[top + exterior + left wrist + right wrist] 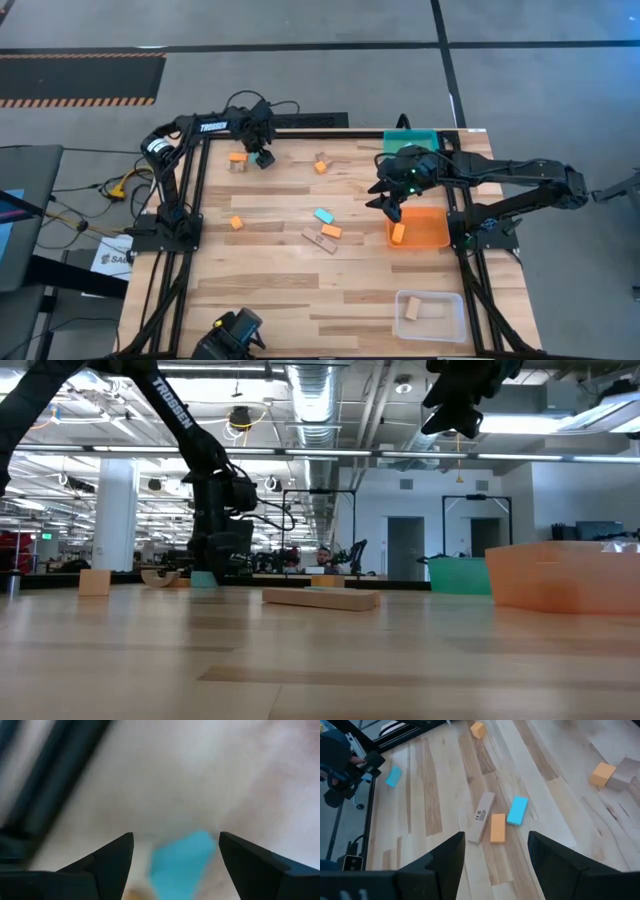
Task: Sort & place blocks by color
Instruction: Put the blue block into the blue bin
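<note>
Left gripper [175, 850], jaws apart, straddles a light blue rectangular block [182, 862], partly visible overhead; right gripper [392, 205], jaws apart, hovers beside the orange plastic bin [432, 238].

Both arms are dark, nearly black, built of slim tubular links and chunky joint housings. The left arm [190, 130] carries white "TROSSEN" lettering along one link (readable in the high and low views) and loose black cables near its wrist. Each claw ends in two black, wedge-shaped fingers [447, 862].
</note>
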